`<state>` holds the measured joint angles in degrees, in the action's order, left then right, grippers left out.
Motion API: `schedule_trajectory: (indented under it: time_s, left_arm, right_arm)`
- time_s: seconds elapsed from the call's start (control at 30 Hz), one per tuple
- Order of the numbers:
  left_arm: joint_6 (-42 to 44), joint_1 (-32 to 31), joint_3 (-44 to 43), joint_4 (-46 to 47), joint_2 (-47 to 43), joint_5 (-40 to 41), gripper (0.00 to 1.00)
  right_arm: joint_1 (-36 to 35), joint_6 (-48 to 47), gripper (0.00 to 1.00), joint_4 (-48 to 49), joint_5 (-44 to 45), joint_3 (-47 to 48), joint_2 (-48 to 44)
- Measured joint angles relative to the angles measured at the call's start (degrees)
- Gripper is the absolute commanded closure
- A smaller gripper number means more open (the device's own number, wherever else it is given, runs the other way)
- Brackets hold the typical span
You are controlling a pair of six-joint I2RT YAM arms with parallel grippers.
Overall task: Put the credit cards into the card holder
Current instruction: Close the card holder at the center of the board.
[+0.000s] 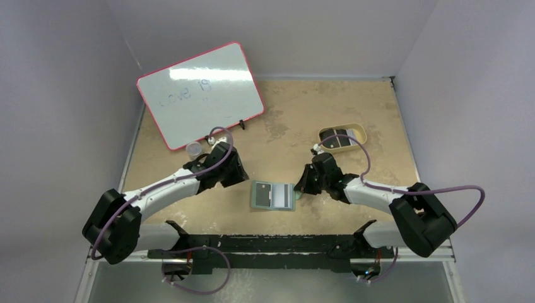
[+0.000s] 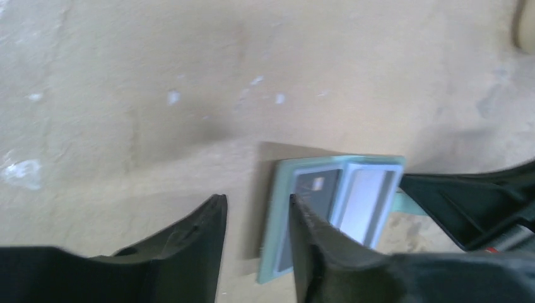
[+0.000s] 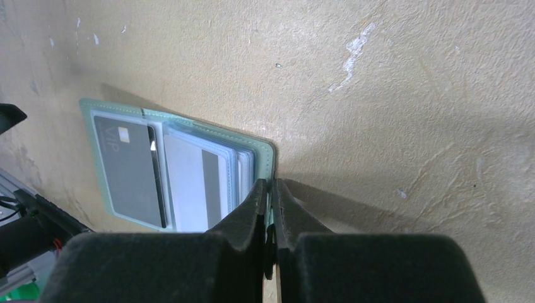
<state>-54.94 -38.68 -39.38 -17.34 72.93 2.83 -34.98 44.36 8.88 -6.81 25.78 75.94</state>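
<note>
A red-framed rectangular whiteboard stands on the scuffed beige tabletop. Near its corner sits perhaps a small clear plastic cup.

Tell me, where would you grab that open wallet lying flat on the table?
Probably the thin right edge, coming in low from the right. The holder lies flat and open, pockets up, so only its rim can be pinched without covering the cards. The right end effector is shut on that edge.
</note>
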Motion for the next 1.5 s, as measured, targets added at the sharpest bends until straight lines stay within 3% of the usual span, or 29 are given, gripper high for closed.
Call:
schedule_trajectory:
  time_s: [0.1, 0.2, 0.5, 0.7, 0.87, 1.3, 1.5]
  left_arm:
    - [0.1, 1.4, 2.0, -2.1, -0.2, 1.1, 0.84]
    - [0.4, 1.4, 3.0, -3.6, 1.9, 1.5, 0.9]
    - [-0.5, 1.5, 6.4, 5.3, 5.1, -8.7, 0.89]
    - [-3.8, 1.5, 8.5, 17.1, 6.6, -19.0, 0.88]
    - [-5.8, 0.7, 9.0, 22.3, 6.8, -22.8, 0.87]
    - [-6.0, -6.1, 0.1, 24.4, 14.3, -24.2, 0.86]
    - [-6.0, -9.4, -2.5, 25.7, 17.8, -23.8, 0.87]
  right_arm:
    - [0.0, 0.0, 1.0, 0.0, 0.0, 0.0, 0.0]
    - [0.0, 0.0, 1.0, 0.0, -0.2, 0.0, 0.0]
    - [0.0, -0.2, 0.92, 0.1, -0.3, 0.0, 0.0]
    - [0.0, -1.8, 0.7, -1.1, -0.2, 0.9, 0.0]
    - [0.0, -2.5, 0.6, -6.2, -0.4, 2.6, -3.7]
    - [0.0, -1.1, 0.75, -12.3, 0.2, 2.4, -15.3]
    - [1.5, 0.2, 0.76, -13.6, 1.4, 0.2, -20.9]
